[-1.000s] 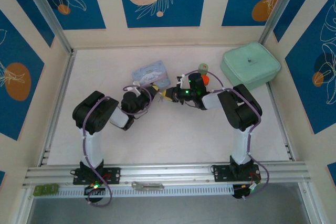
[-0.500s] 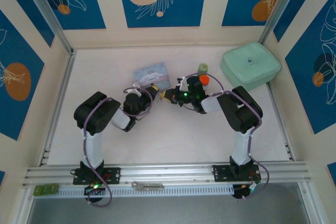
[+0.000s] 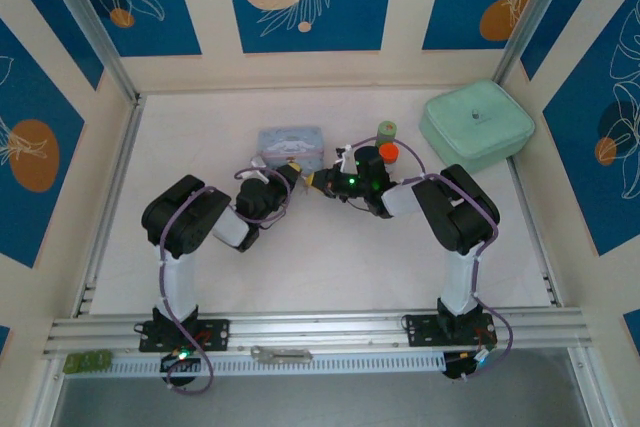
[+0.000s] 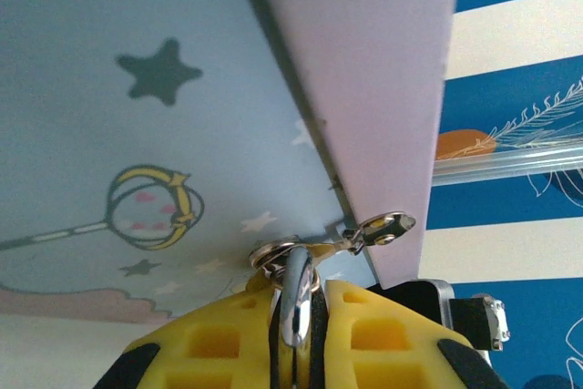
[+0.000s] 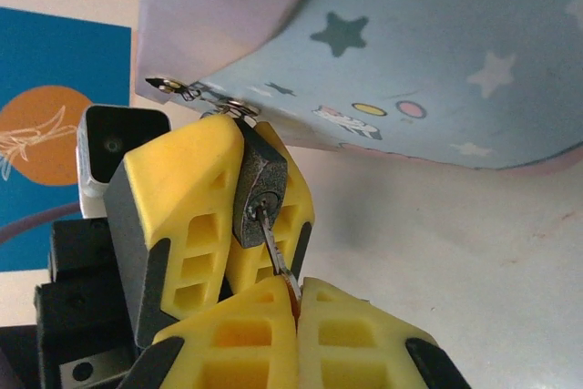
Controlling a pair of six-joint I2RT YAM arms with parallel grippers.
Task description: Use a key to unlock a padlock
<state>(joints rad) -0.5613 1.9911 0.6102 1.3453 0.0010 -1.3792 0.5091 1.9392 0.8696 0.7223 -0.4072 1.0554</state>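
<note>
The padlock (image 5: 260, 179) is a small dark block clamped between the yellow fingers (image 5: 182, 216) of my left gripper (image 4: 299, 316), which is shut on it. Its silver shackle (image 4: 297, 289) runs up between those fingers through a small ring at the edge of the pale blue tin (image 4: 137, 88). My right gripper (image 5: 296, 302) is shut on the key (image 5: 273, 239), and the key's blade sits in the keyhole on the padlock's end face. In the top view both grippers meet tip to tip at the padlock (image 3: 304, 178), just in front of the tin (image 3: 290, 140).
An orange-capped bottle (image 3: 389, 152) and a green-capped one (image 3: 386, 130) stand close behind the right wrist. A mint green case (image 3: 477, 125) lies at the back right. A flat grey metal bar (image 3: 280, 354) rests on the front rail.
The tin has turned from tilted to square with the back wall. Both grippers have shifted slightly along with it and stay joined at the padlock.
</note>
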